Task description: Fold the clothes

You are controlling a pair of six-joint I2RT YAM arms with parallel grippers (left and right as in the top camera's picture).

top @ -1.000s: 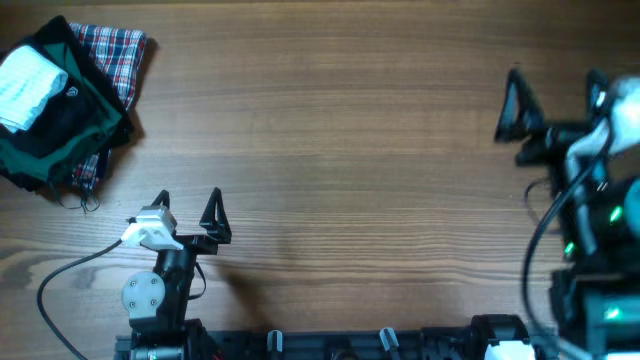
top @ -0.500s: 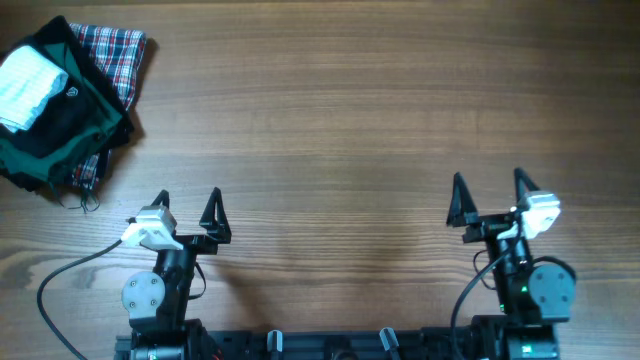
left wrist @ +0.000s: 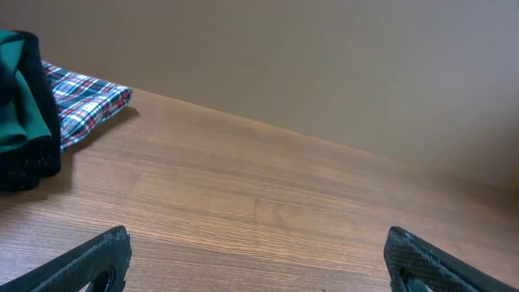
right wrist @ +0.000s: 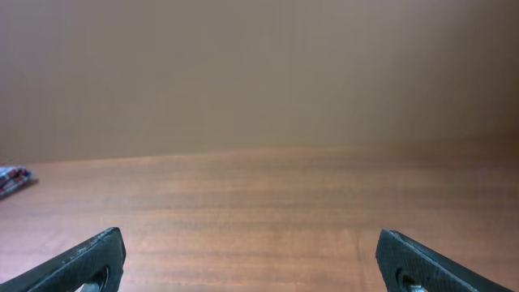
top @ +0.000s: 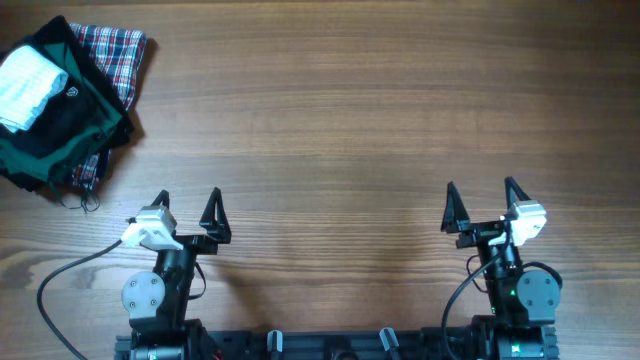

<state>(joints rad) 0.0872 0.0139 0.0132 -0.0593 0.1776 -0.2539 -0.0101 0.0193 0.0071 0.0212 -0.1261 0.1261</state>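
Left end effector spread, clothes well apart

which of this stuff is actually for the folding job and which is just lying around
For the job: small white ribbed soft garment, lying atop the others; left claw and right claw, both open, empty.
Just lying about: black-and-green garment; red plaid cloth.

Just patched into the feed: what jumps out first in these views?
The eye goes to the far left corner of the wooden table, where a small white ribbed garment lies on a black-and-green garment over a red plaid cloth. The left gripper and right gripper sit open and empty at the near edge, well apart from that pile.
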